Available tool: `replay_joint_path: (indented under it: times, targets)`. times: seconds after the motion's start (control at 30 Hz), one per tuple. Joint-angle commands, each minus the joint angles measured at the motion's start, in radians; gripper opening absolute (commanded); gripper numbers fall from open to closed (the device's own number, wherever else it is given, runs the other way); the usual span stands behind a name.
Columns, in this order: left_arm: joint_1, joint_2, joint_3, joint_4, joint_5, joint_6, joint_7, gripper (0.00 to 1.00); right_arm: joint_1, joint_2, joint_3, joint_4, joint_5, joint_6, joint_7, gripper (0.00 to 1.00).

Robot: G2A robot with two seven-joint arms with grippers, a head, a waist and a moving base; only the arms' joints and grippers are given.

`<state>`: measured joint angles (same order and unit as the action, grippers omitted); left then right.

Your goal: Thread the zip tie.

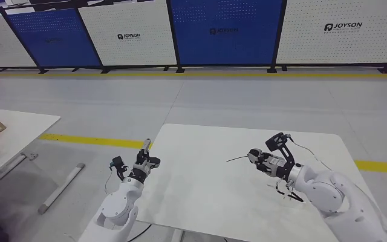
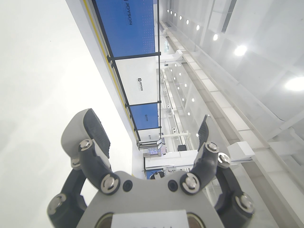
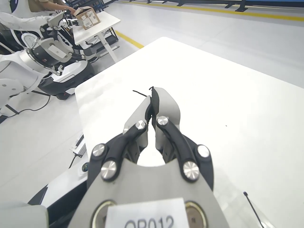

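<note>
A thin black zip tie [image 1: 237,159] is pinched in my right gripper [image 1: 255,158], which is shut on it above the right half of the white table [image 1: 199,193]. In the right wrist view, a short tail of the zip tie [image 3: 140,93] sticks out sideways past the closed fingertips of the right gripper [image 3: 152,95]. My left gripper [image 1: 145,151] is at the table's left edge, pointing up and away. In the left wrist view the left gripper [image 2: 149,122] is open, with nothing between its pads. The right wrist view also shows the left gripper [image 3: 55,23] far off, beyond the table's corner.
Another thin black strip [image 3: 252,207] lies on the table close to my right arm. A second white table [image 1: 24,127] stands to the left with a cardboard box [image 3: 86,17] on it. Blue and white panels [image 1: 224,30] line the far side.
</note>
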<state>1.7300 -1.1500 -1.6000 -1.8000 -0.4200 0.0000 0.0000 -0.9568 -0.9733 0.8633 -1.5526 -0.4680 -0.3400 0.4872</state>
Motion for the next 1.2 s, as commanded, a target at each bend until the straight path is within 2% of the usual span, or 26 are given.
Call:
replay_joint_path:
  times: [0.0, 0.07, 0.13, 0.2, 0.27, 0.4, 0.47, 0.6, 0.8, 0.93, 1.0, 1.03, 1.07, 1.17]
  targets:
    - [0.000, 0.000, 0.000, 0.000, 0.000, 0.000, 0.000, 1.00, 0.000, 0.000, 0.000, 0.000, 0.000, 0.000, 0.000, 0.00]
    - [-0.009, -0.001, 0.001, 0.003, -0.008, 0.015, -0.005, 1.00, 0.000, 0.000, 0.000, 0.000, 0.000, 0.000, 0.000, 0.00]
    - [-0.018, 0.001, -0.007, -0.009, -0.052, 0.053, -0.071, 1.00, 0.000, 0.000, 0.000, 0.000, 0.000, 0.000, 0.000, 0.00]
    - [-0.019, 0.008, -0.043, -0.032, -0.064, 0.103, -0.137, 1.00, 0.000, 0.000, 0.000, 0.000, 0.000, 0.000, 0.000, 0.00]
    - [-0.015, 0.014, -0.062, -0.057, -0.063, 0.166, -0.215, 1.00, 0.000, 0.000, 0.000, 0.000, 0.000, 0.000, 0.000, 0.00]
    - [-0.015, 0.034, -0.099, -0.100, -0.024, 0.340, -0.394, 1.00, 0.000, 0.000, 0.000, 0.000, 0.000, 0.000, 0.000, 0.00]
    - [-0.014, 0.041, -0.105, -0.089, -0.008, 0.340, -0.430, 1.00, 0.000, 0.000, 0.000, 0.000, 0.000, 0.000, 0.000, 0.00]
    - [-0.015, 0.042, -0.106, -0.088, -0.009, 0.340, -0.431, 1.00, -0.002, 0.000, 0.000, 0.000, -0.002, 0.001, -0.002, 0.00]
    - [-0.015, 0.042, -0.106, -0.088, -0.009, 0.340, -0.431, 1.00, 0.002, 0.003, 0.003, -0.030, -0.141, 0.000, -0.093, 0.00]
    - [-0.015, 0.042, -0.106, -0.088, -0.009, 0.340, -0.431, 1.00, 0.036, 0.002, -0.049, -0.035, -0.246, 0.000, -0.130, 0.00]
    - [-0.015, 0.042, -0.106, -0.088, -0.009, 0.340, -0.431, 1.00, 0.072, 0.000, -0.116, -0.033, -0.300, 0.000, -0.130, 0.00]
    - [-0.015, 0.042, -0.106, -0.088, -0.009, 0.340, -0.431, 1.00, 0.096, -0.001, -0.143, -0.019, -0.301, 0.000, -0.122, 0.00]
    - [-0.015, 0.042, -0.106, -0.088, -0.009, 0.340, -0.431, 1.00, 0.123, -0.005, -0.182, -0.004, -0.251, 0.000, -0.111, 0.00]
    - [-0.015, 0.042, -0.106, -0.088, -0.009, 0.340, -0.431, 1.00, 0.123, -0.005, -0.182, -0.004, -0.251, 0.000, -0.111, 0.00]
